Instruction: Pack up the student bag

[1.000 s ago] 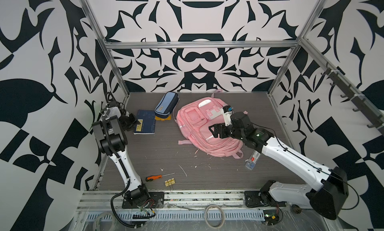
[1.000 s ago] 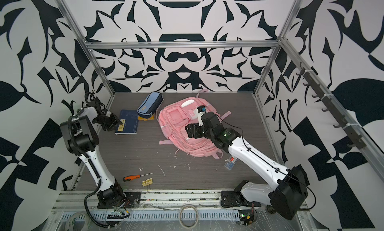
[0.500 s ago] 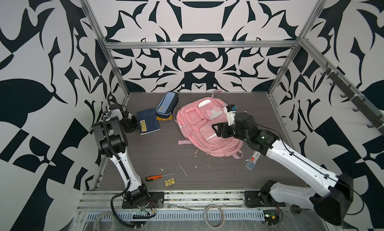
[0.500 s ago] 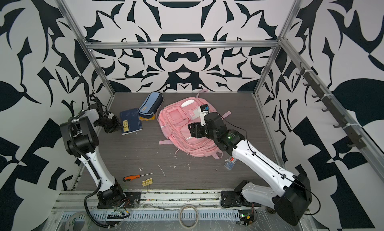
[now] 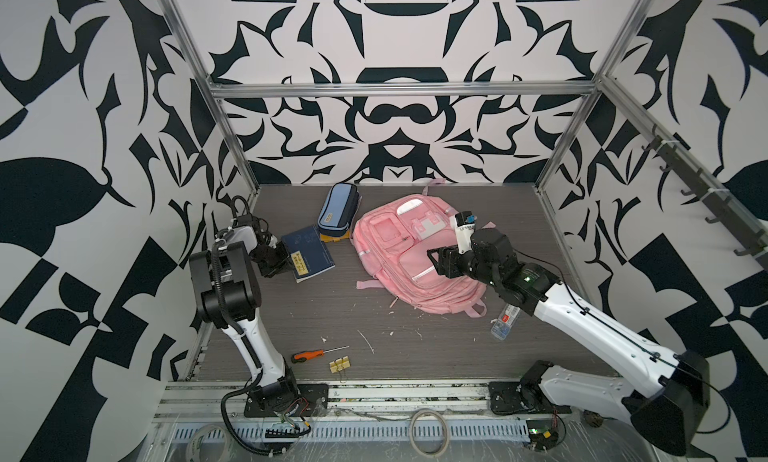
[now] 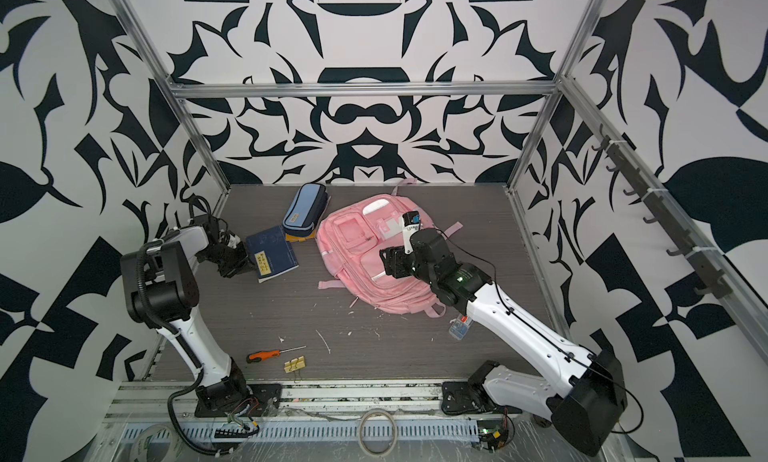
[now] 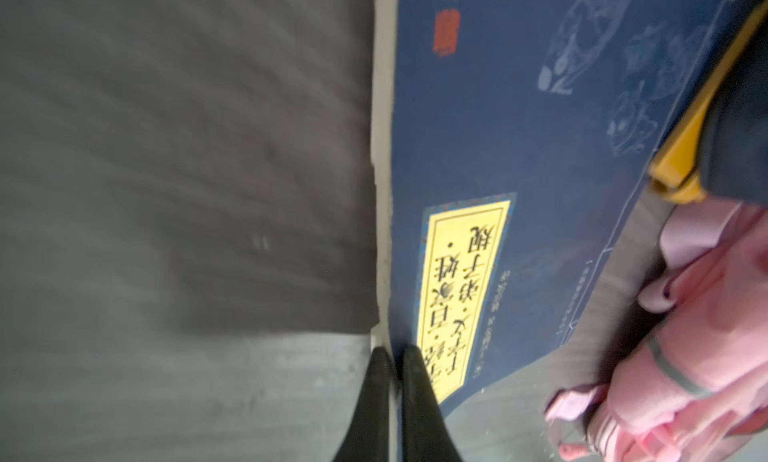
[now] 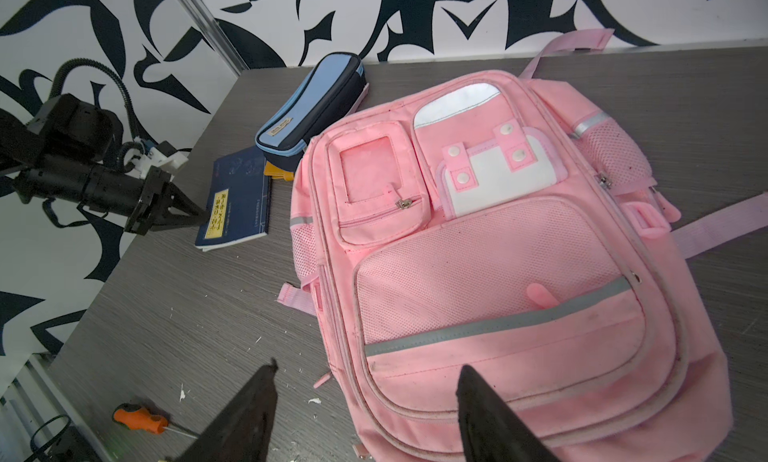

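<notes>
Clamped the left gripper [image 7: 392, 356] shut on the blue notebook [image 5: 309, 254] at its edge, likely to carry it past the blue pencil case [image 5: 337, 208] into the student bag [image 5: 386, 239], flat and apparently zipped right of centre. Held the right gripper [image 8: 365, 381] apart, empty, above the bag's front, probably to open a pocket. Worked over a dark wood-grain tabletop [image 5: 332, 314] littered with white scraps, boxed by black-and-white patterned walls [image 5: 83, 106].
</notes>
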